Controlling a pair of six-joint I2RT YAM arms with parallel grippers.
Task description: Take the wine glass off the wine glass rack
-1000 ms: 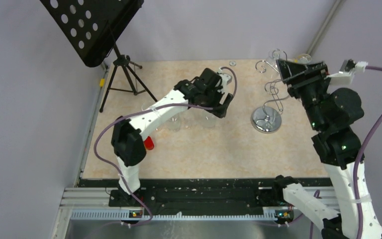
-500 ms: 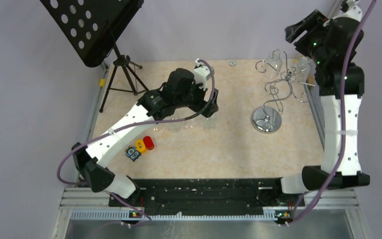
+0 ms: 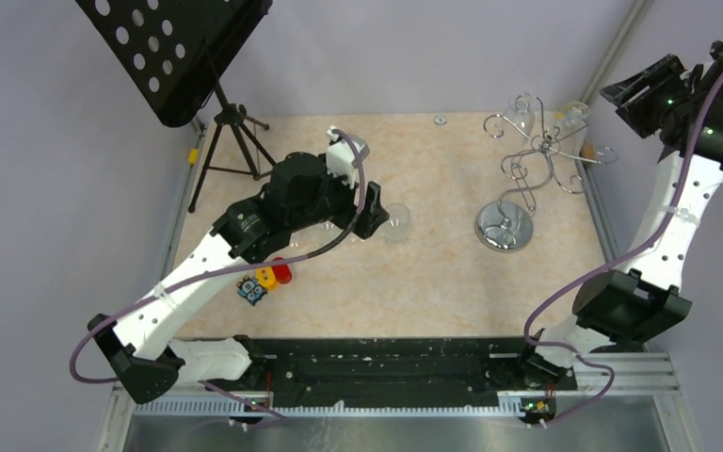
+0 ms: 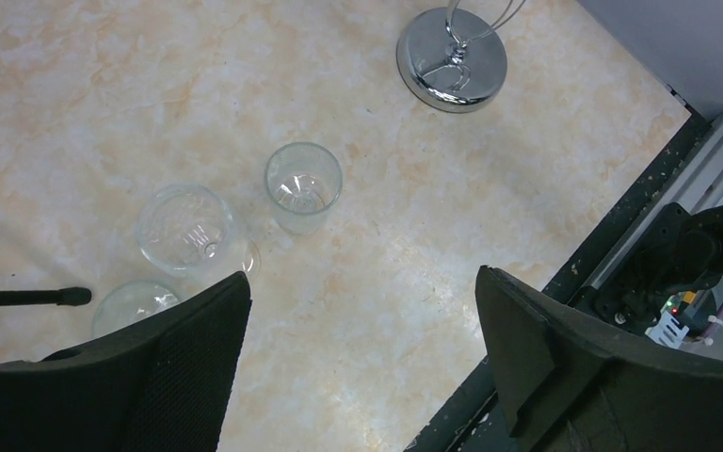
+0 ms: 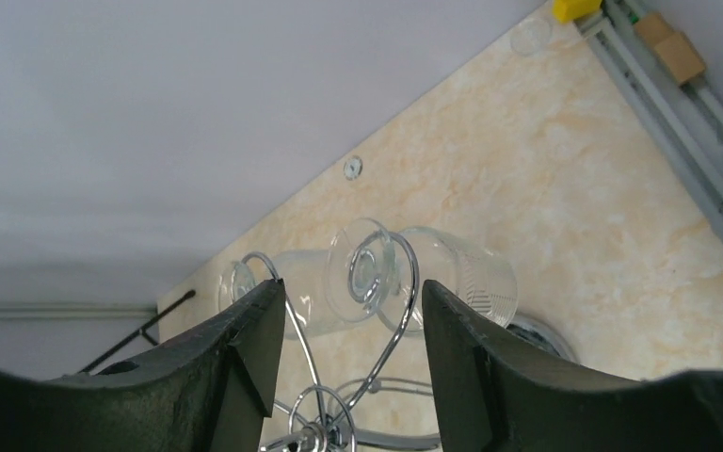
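Fingers [image 4: 188, 358] of the left gripper [image 4: 362, 301] are spread wide and hold nothing. Fingers [image 5: 235, 367] of the right gripper [image 5: 350, 311] are about half open, and nothing is in them.

The left gripper hangs over the table [image 3: 452, 282], above three clear glasses [image 4: 303, 184] that stand close together. A thin black leg [image 4: 19, 298] points at one of them. Some small red, yellow and blue toys [image 3: 265, 278] lie beside the left arm. A big black music stand [image 3: 179, 47] stands at the far left corner.

The wine glass rack [image 3: 527, 160] stands on the right side of the table, well apart from the left gripper. It is made of shiny silver wire, with curly arms on a stem and a round base like a mirror. The right gripper is up high, to the right of the rack, and does not touch it.

The wine glass [image 5: 457, 278] hangs on the far side of the rack. It is clear, with fine lines down its bowl. Its round foot sits in a curly loop of wire. A second glass [image 5: 282, 282] hangs just beside it. From the right wrist, curly wires cross in front of both.
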